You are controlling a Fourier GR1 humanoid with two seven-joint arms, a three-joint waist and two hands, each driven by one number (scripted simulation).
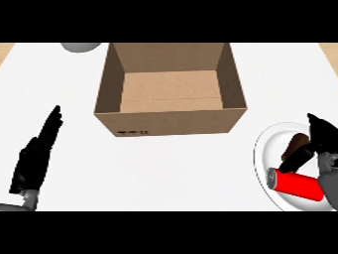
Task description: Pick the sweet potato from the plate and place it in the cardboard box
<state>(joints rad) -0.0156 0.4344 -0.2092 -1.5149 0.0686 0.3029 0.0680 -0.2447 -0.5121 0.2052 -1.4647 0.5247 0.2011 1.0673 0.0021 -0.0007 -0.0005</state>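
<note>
A brown sweet potato [299, 143] lies on the white plate [270, 141] at the right, beside a red can [298, 184]. My right hand [331, 141] hangs over the plate with its thumb reaching down on the near side of the sweet potato and its fingers on the far side; the sweet potato is partly hidden by it. The open cardboard box [170, 90] stands in the middle of the counter, with nothing inside. My left hand [36, 156] rests at the lower left, fingers straight, holding nothing.
A grey round object [80, 46] shows at the top edge, left of the box. Wooden counter edges show at the far left and right of the white surface.
</note>
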